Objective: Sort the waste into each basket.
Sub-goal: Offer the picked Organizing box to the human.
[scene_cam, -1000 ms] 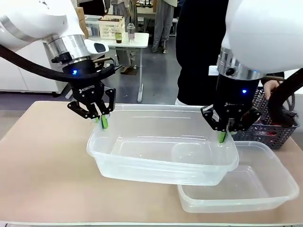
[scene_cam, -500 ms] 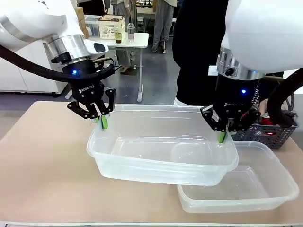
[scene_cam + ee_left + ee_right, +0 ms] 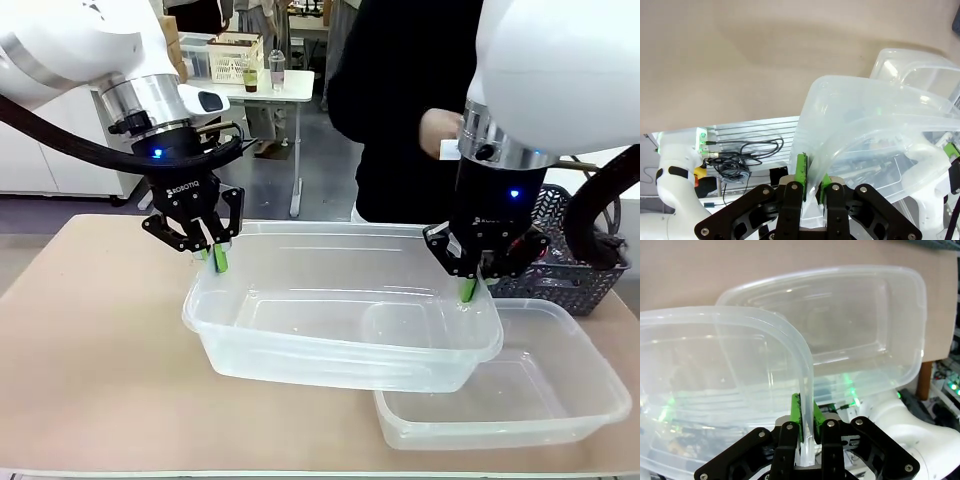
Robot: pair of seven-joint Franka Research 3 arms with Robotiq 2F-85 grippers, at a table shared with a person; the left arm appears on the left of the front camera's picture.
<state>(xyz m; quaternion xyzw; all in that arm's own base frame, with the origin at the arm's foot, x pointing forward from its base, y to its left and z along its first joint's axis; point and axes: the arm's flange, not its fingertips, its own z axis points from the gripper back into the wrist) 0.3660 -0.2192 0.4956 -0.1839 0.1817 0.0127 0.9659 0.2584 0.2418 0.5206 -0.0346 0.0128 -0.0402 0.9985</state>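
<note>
Both arms hold the large clear tub point(image 3: 340, 320) up off the table, left gripper point(image 3: 219, 256) and right gripper point(image 3: 467, 288) each clamped on its rim, above the smaller tub point(image 3: 560, 400).

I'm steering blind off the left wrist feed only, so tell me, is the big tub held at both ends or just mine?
Observer: Both. The left hand pinches the big tub's rim at one end, and the right hand pinches the other.
Operator: Is it sitting on the table?
Observer: It looks lifted; its right end hangs over the small tub, which rests on the table.
Operator: Any waste loaded yet?
Observer: None. Both tubs look empty in the front and right wrist views.
Operator: Where's the person?
Observer: Across the table, with a hand raised behind the right arm, near a dark lattice basket.
</note>
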